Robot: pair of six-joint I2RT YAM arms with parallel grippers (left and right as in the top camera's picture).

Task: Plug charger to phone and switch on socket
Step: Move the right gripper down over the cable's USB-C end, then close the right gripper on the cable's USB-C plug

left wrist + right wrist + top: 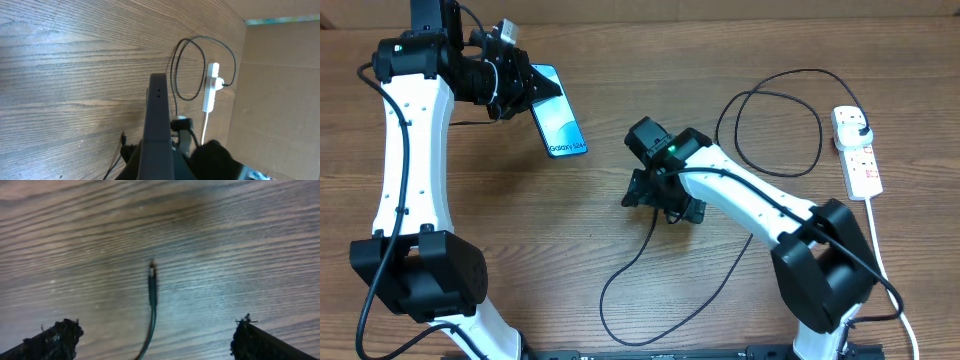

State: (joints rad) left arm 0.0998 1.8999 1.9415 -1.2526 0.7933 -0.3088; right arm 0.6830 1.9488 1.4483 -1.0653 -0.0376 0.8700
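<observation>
Pale, finely grained wood makes up the tabletop (520,220), walled by cardboard. Upper left in the overhead view, the left tool (515,88) is clamped shut on the phone (560,125), a slim glossy slab with a cyan screen, held off the wood. The right tool (155,330) hangs spread wide over the black cable's tip, gripping nothing. The thin black cable ends in a small connector tip (151,271) lying flat at frame centre. Fetching that tip looks like the step in hand. Next, the tool should descend astride it and pinch just behind the tip. Far right, the white plastic power strip (858,155) carries the plug (861,128).
</observation>
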